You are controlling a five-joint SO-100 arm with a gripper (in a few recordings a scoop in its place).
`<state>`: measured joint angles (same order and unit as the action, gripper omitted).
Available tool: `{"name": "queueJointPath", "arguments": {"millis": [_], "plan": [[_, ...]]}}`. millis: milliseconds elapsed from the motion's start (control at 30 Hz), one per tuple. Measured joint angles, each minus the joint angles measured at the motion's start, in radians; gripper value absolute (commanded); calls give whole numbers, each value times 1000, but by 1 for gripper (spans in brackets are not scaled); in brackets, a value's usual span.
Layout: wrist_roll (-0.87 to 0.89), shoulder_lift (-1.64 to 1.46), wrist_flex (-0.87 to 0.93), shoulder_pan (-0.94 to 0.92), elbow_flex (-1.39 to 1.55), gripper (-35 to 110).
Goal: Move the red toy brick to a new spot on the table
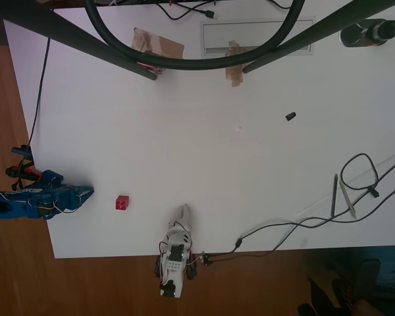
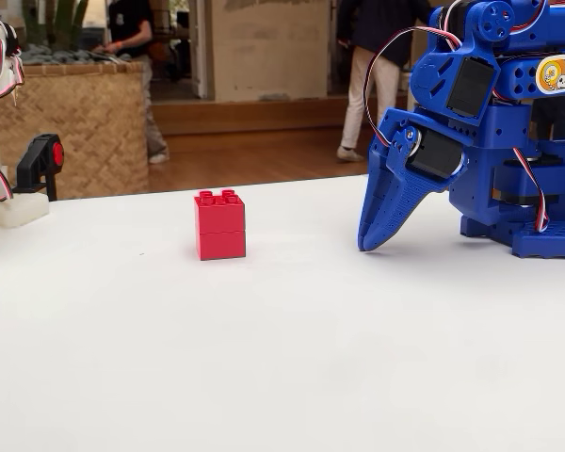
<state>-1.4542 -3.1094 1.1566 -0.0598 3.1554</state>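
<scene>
Red studs, four together, are shown overhead on the red toy brick (image 1: 122, 203); a seam across its side is shown in the fixed view. It is set on the table (image 1: 217, 164), apart from the blue gripper (image 2: 369, 240), whose jaws are pressed together, empty.

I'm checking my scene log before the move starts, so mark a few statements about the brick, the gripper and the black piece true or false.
1. The red toy brick stands on the table, apart from the blue gripper. True.
2. The brick lies on its side. False: its studs face up.
3. The small black piece touches the brick. False: in the overhead view it lies far across the table.
4. The gripper's tip is down at the table surface. True.
</scene>
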Motion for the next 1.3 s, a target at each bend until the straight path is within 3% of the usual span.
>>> {"name": "queueJointPath", "arguments": {"millis": [133,267,1300], "plan": [[215,-153,31,-28,32,0],[293,-184,41,-32,34,0],[305,-190,41,-26,35,0]]}}
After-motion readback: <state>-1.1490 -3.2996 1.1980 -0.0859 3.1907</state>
